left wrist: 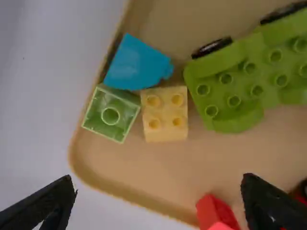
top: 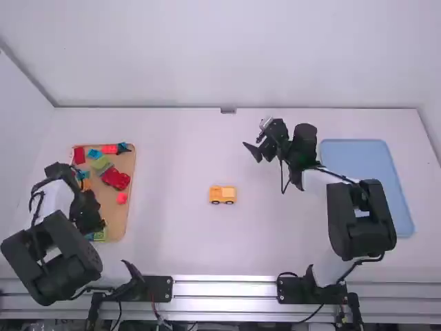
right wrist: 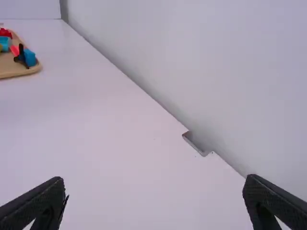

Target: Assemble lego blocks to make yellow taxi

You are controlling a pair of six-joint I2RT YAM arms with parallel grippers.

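Note:
In the high view my left gripper [top: 91,219] is low over the near end of the wooden tray. My left gripper [left wrist: 158,199] stands open in its wrist view, above a small yellow block [left wrist: 165,114] with four studs, which lies between an upturned green block [left wrist: 110,114] and a green wheeled base [left wrist: 244,81]. The partly built yellow car [top: 222,194] stands on wheels at the table's middle. My right gripper [top: 256,149] hangs over the far right of the table, and its wrist view shows the right gripper [right wrist: 156,201] open and holding nothing.
The tray [top: 129,207] also carries a red car piece [top: 116,178], a small red block [top: 122,198] and several other blocks. Beside the small yellow block is a blue sloped piece [left wrist: 134,64]. A blue tray [top: 365,152] lies at the right, partly behind the right arm.

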